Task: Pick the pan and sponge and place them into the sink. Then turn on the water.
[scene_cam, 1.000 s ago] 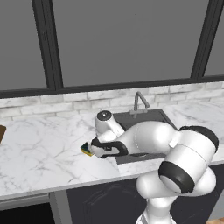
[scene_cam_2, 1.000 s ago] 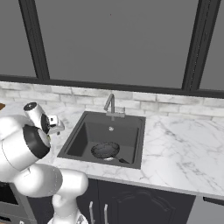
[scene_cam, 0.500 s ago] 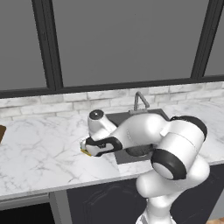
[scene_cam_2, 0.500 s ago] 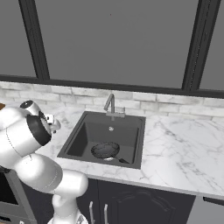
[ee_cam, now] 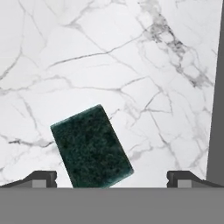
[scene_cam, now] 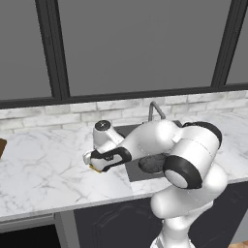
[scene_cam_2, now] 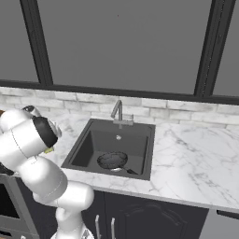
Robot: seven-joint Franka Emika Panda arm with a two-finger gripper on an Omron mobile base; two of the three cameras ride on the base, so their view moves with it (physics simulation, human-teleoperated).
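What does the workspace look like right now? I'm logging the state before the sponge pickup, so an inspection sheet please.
Surface: white marble counter, sound and level.
Pan: pan already lies in the sink, near the drain.
Sponge: sponge lies flat on the counter left of the sink, green side up, skewed to the fingers.
Water: no stream seen at the faucet.
Clutter: a brown object at the far left counter edge; what it is cannot be told.
End effector: end effector is over the sponge, open, fingertips wide apart, sponge nearer the left one.
Cables: nothing seen.
Surroundings: dark windows, brick backsplash, dark cabinets below.
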